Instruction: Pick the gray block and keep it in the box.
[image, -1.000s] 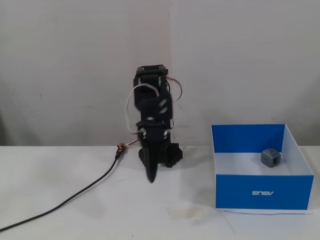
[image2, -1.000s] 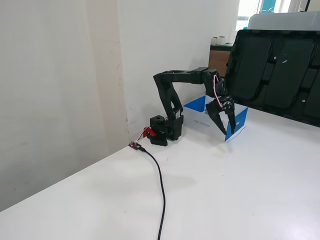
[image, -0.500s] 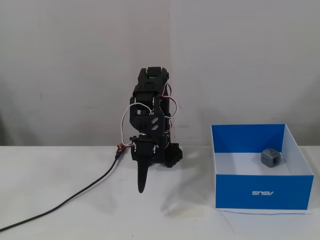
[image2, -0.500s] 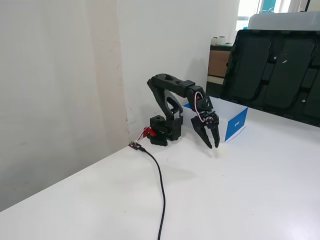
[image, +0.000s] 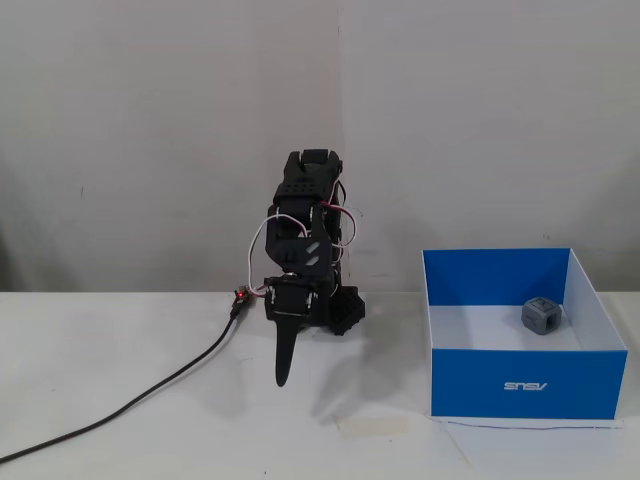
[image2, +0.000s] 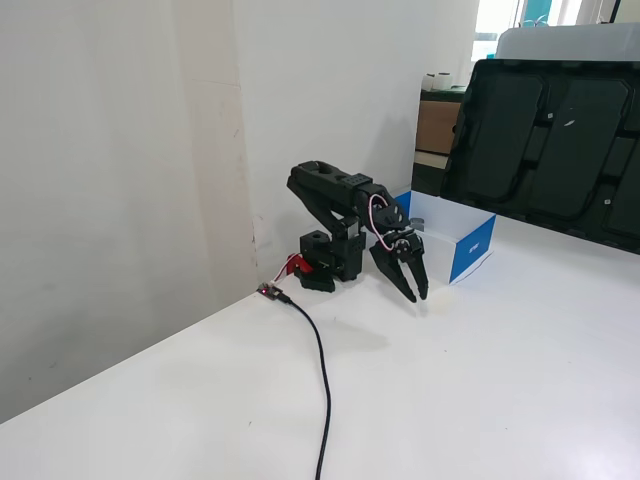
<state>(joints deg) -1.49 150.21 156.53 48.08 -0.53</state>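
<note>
The gray block (image: 540, 316) rests on the white floor inside the blue box (image: 530, 385), near its back right corner. In a fixed view from the side, the box (image2: 472, 247) stands behind the arm and the block is partly visible inside it. My gripper (image: 283, 378) hangs point-down just above the table, well to the left of the box. There it shows edge-on as one blade. From the side, the gripper (image2: 416, 296) has its fingers drawn together with nothing between them.
A black cable (image: 150, 395) runs from a red connector (image: 240, 296) by the arm base to the lower left of the table. Large black trays (image2: 560, 140) lean at the back right. A wall stands close behind the arm.
The arm has folded back from beside the box toward its base and lowered. The gripper's fingers have come together from a wide spread. The block has stayed in the box.
</note>
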